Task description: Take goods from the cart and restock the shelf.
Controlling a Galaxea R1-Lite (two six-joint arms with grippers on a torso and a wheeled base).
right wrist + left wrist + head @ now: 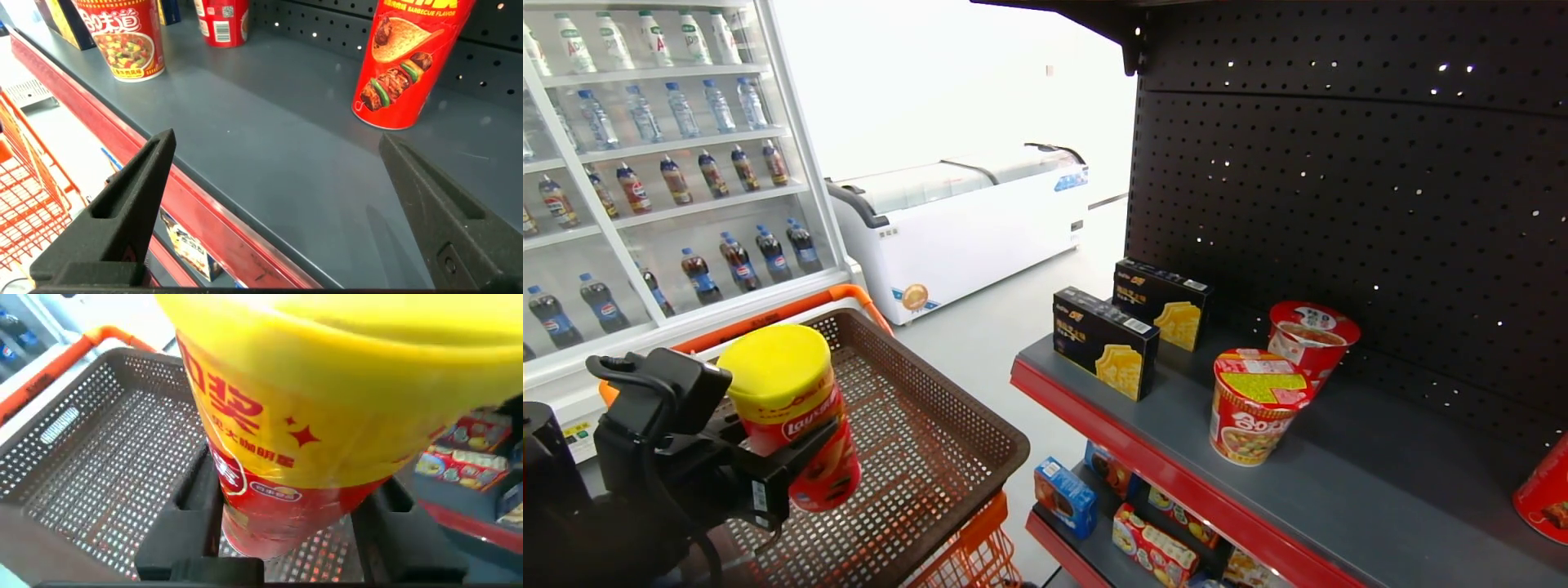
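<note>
Above the basket point(931, 433), your left gripper point(800, 461) pinches the canister point(784, 384) low; probably light, slippery. Right gripper point(282, 212) is spread.

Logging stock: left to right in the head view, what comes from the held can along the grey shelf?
Yellow-lidded can, nearer black box, farther black box, nearer noodle cup, farther noodle cup, red can.

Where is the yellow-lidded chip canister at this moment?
On the left side of the head view, the yellow-lidded canister is held in the left gripper above the brown cart basket, apart from the shelf on the right.
</note>
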